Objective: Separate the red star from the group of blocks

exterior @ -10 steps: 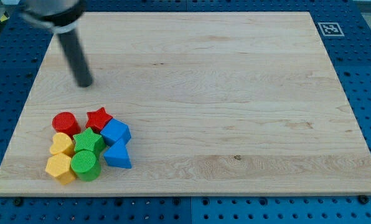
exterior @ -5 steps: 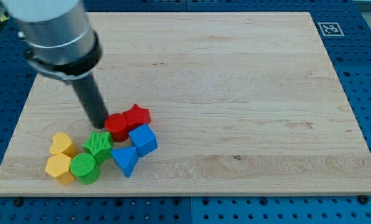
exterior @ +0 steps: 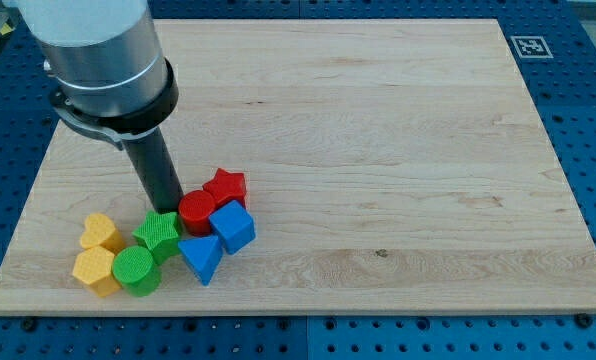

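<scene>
My tip (exterior: pixel 166 205) rests on the board at the left edge of the red cylinder (exterior: pixel 196 211), touching it. The red star (exterior: pixel 226 188) sits just to the upper right of the red cylinder, touching it. A blue cube (exterior: pixel 233 226) lies right below the star. A blue triangular block (exterior: pixel 201 258) lies below the cylinder. A green star-shaped block (exterior: pixel 159 232) is just below my tip.
A green cylinder (exterior: pixel 136 270) and two yellow blocks (exterior: pixel 100 232) (exterior: pixel 96 270) sit at the lower left of the wooden board (exterior: pixel 378 150). A marker tag (exterior: pixel 529 46) is at the board's upper right corner.
My tip came down from the upper left into the group, then moved a little right and down. The red cylinder, red star and blue cube were pushed right, away from the yellow and green blocks.
</scene>
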